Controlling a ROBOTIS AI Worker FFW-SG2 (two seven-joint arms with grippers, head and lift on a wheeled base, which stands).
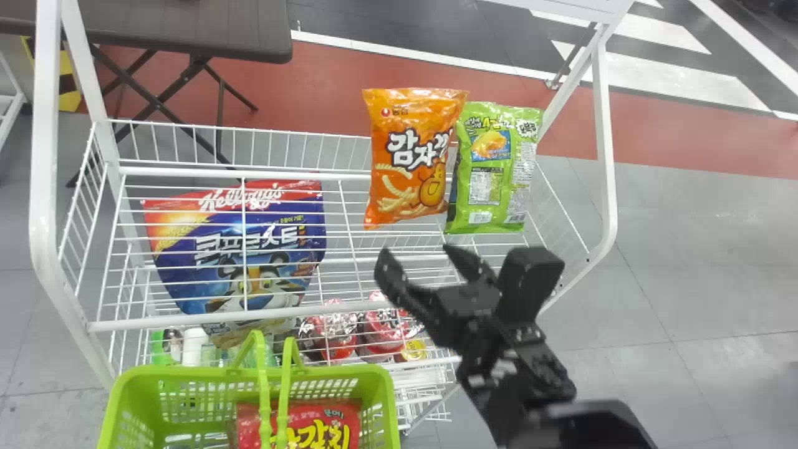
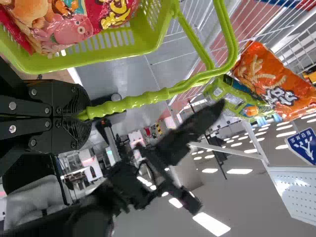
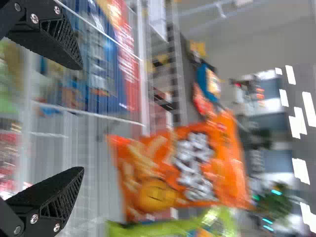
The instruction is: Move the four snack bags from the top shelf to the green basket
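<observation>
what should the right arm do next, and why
Probably ease the right gripper forward to the orange bag: its fingers are open and hold nothing, that bag stands just ahead of them, and the left gripper has the green basket by its handle.

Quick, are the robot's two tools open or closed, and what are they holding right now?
Left tool: closed, holding the basket handle.
Right tool: open, holding nothing.

The right arm [image 1: 545, 374] is black; the right tool [image 1: 416, 251] has tapering, ribbed fingers [image 3: 52, 197], and the left tool [image 2: 83, 116] has round silver screws [image 2: 12, 105].
</observation>
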